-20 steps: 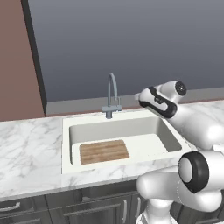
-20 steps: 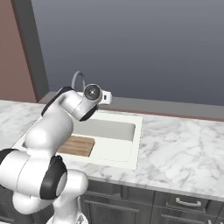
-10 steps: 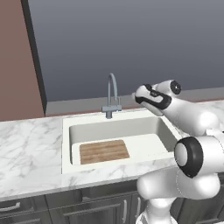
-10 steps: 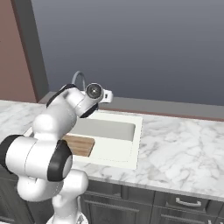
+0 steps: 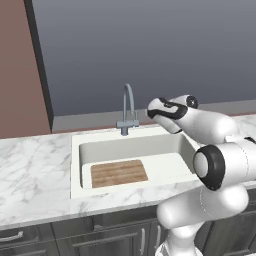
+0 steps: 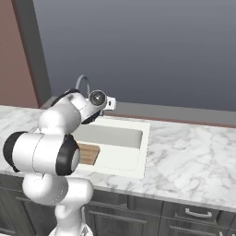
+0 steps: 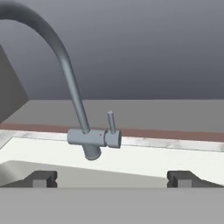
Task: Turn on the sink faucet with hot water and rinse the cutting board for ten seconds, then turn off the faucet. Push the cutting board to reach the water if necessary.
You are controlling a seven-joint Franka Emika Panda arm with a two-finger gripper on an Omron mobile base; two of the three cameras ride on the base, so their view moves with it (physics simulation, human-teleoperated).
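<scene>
Gripper (image 7: 112,178) jaws spread wide, holding nothing, hovering just short of faucet (image 7: 89,139) handle; cutting board (image 5: 119,173) flat in sink (image 5: 76,170) left side, dry

1. The faucet (image 7: 77,109) looks like smooth grey metal with a dull satin finish, lever included.
2. The cutting board (image 5: 119,173) is light brown wood, matt, with planks and grain stripes showing.
3. The sink (image 5: 76,165) is plain smooth white, matt.
4. At nine o'clock of it, the counter (image 5: 35,170) is polished white marble with grey veins.
</scene>
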